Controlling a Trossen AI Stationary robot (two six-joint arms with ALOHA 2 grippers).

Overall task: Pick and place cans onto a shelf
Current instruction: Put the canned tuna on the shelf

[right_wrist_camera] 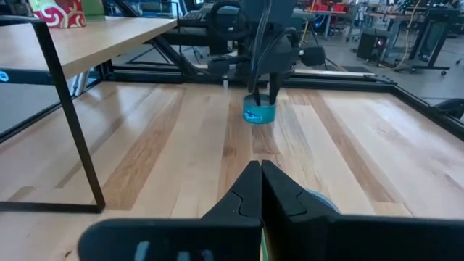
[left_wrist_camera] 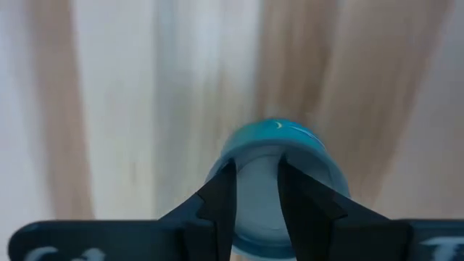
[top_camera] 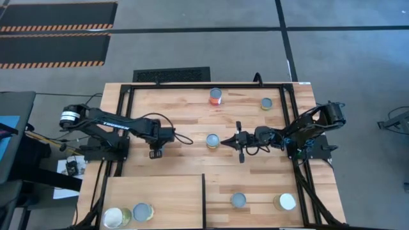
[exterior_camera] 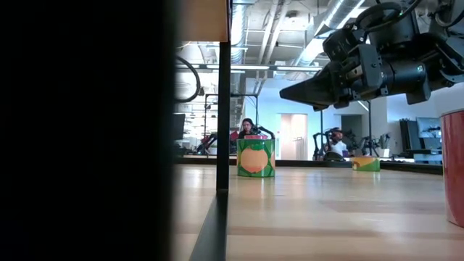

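From above, the left claw [top_camera: 155, 152] hung over a blue can, hidden beneath it there, and the shelf [top_camera: 153, 191] lay just toward the front. The left wrist view showed the fingers [left_wrist_camera: 221, 199] slightly parted within the rim of the blue can [left_wrist_camera: 279, 181], upright, apparently not yet clamped. In the right wrist view, the right claw [right_wrist_camera: 255, 187] sat closed in the foreground.

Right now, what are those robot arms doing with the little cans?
The left gripper is down over a small blue can on the table. The right gripper waits shut mid-table, next to another can. Two cans already stand on the shelf, and the others sit around the table.
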